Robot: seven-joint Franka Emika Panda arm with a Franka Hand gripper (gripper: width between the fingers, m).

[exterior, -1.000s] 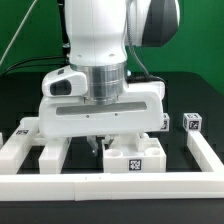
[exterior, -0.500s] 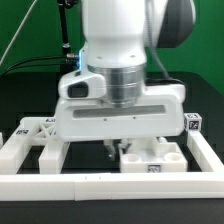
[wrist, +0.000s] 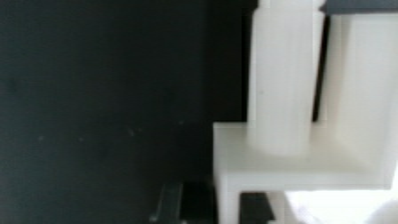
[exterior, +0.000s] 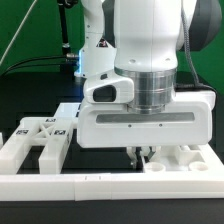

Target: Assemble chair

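Exterior view, starting from its left: a group of tagged chair pieces (exterior: 38, 140) lies flat on the black table (exterior: 30, 95), their blocky white bars close together and just behind the long border rail (exterior: 90, 184) that runs along the front. Nothing is touching them.

In the middle, the arm's broad white hand hangs low over the table. The gripper (exterior: 138, 156) reaches down below it, with its jaws closed on the thin left wall of the socketed chair piece. The fingertips sit at the left edge of the piece (exterior: 178, 160), holding it. The hand hides the exact contact.

On that view's right, the socketed piece lies flat with its round holes facing up, tucked into the corner the rail makes.

The wrist view is blurred. It shows a white upright bar (wrist: 285, 90) rising from a white block against the dark table, and I cannot say which chair part it is.

I judge this a drag by the gripped wall rather than a nudge. The risks follow from that:
- Fingertips gripping one edge could turn the piece instead of sliding it square.
- They could ride up its wall and slip off.
- With the rail close by, a hard push may wedge the piece in the corner or tip it, leaving its sockets misaligned for the next part.
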